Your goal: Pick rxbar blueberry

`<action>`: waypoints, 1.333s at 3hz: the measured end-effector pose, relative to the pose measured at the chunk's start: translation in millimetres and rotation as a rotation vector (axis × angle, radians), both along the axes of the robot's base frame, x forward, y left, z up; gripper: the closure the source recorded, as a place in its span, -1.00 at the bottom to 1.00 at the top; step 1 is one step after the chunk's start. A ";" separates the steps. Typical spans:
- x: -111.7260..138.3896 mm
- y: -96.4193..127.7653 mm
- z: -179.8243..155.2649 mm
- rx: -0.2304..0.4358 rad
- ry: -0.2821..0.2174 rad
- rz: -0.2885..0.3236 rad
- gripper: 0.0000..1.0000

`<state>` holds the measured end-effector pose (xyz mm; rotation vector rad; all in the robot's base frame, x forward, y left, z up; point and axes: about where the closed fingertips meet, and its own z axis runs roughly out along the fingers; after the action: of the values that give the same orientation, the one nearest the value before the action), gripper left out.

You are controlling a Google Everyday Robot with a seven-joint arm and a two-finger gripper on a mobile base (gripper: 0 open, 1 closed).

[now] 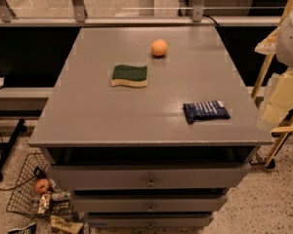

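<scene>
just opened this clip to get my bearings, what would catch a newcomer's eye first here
The grey drawer table fills the middle, bearing an orange fruit at the back, a green-and-yellow sponge mid-left and the dark blue rxbar blueberry near its front right. The gripper hangs at the right edge, beside the table and apart from the bar. A wire basket lies on the floor at lower left.

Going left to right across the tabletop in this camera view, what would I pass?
sponge → orange → rxbar blueberry → gripper, at the picture's right edge.
</scene>
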<state>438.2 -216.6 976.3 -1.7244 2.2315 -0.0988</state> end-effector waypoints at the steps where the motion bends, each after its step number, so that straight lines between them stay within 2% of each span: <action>1: 0.1 0.0 0.0 0.000 0.000 0.000 -1.00; 2: 24.8 4.1 -13.1 0.035 0.009 0.024 -1.00; 3: 65.8 14.0 -35.5 0.083 0.040 0.093 -1.00; 4: 98.5 25.2 -65.8 0.104 0.079 0.129 -1.00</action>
<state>536.6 -191.4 910.5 -1.8392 2.1310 0.1143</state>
